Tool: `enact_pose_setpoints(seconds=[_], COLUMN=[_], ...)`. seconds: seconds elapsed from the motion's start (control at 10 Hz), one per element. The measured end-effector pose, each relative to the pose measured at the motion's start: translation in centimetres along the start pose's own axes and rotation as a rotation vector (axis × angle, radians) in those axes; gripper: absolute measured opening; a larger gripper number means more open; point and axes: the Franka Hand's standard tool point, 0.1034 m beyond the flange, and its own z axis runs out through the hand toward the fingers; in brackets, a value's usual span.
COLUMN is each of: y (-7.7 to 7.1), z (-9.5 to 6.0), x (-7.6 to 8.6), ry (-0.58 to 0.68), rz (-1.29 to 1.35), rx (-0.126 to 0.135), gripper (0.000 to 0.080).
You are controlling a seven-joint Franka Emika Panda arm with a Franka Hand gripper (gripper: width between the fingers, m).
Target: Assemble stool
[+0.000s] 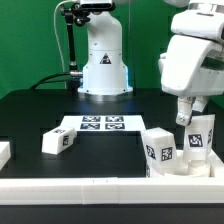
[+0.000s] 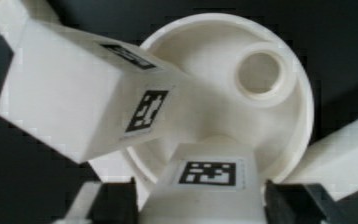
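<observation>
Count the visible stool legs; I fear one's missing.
4: one leg beside the marker board, a second leg against the seat near the gripper, a third held in the gripper, a cropped piece at the exterior view's left edge, probably a leg.

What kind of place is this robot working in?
Probably a robot lab or test bench. A white robot arm stands on a black table, a marker board of printed tags lies in front of it, and the loose stool legs carry black-and-white tags too.
</observation>
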Motion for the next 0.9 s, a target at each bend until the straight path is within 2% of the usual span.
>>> enact_pose_setpoints(seconds=[0.5, 0.6, 0.9], y=[0.0, 0.0, 1.0], z=[0.0, 0.0, 0.1], x=[0.1, 0.2, 1.2], ry=[-0.001, -0.021, -0.037], rz=[0.338, 0.434, 0.681], rx=[0.003, 0.027, 0.065], gripper=[0.0346, 0.0346, 0.0346])
